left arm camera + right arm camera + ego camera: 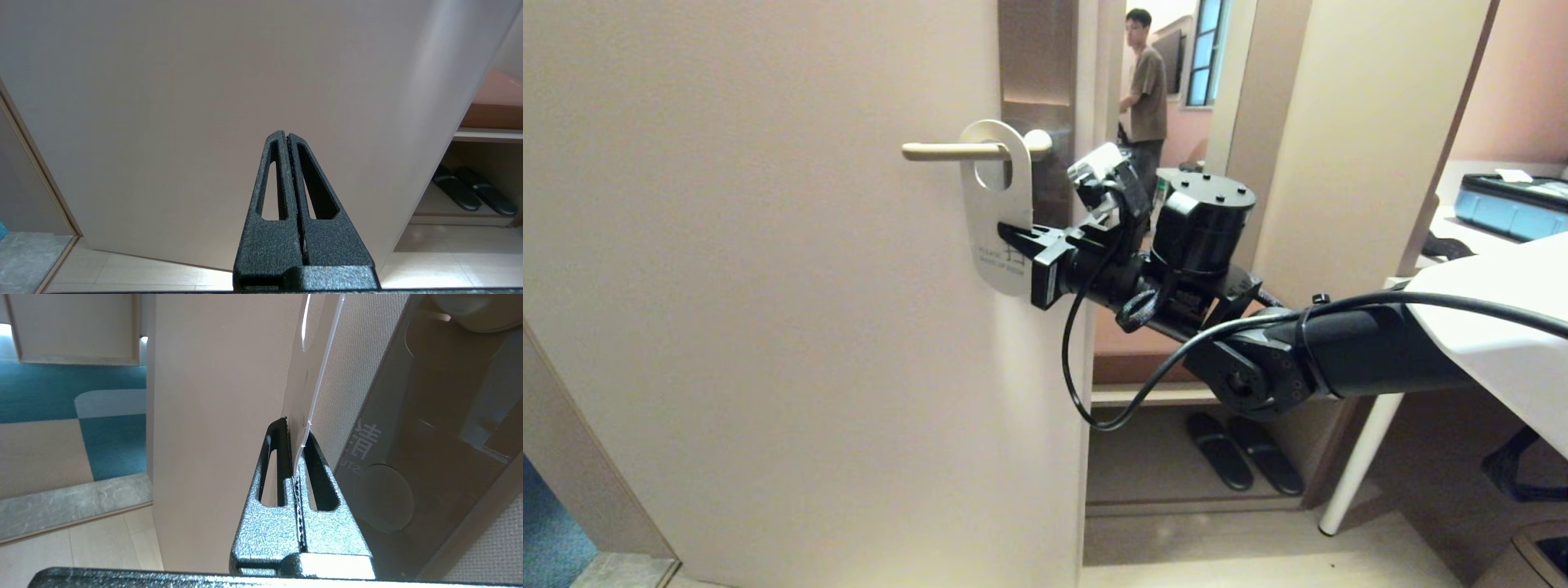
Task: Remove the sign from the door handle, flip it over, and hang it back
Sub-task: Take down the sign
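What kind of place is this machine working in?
Probably a hotel room entrance. A white door-hanger sign hangs on the door handle, a pair of dark slippers sits on a low shelf just inside, and patterned blue carpet like a corridor's lies beyond the door.

The left gripper (288, 136) rises from six o'clock, its two black fingers (269, 183) pressed together with only a thin seam between them, tips ending just below the centre. Behind it a plain beige door (204, 102) fills most of the frame. At three to four o'clock, a pair of dark slippers (470, 192) sits on a low shelf, under a reddish-brown ledge (496, 106). Pale floor tiles (163, 273) run along the bottom, and a grey threshold strip (28, 257) lies at eight o'clock.
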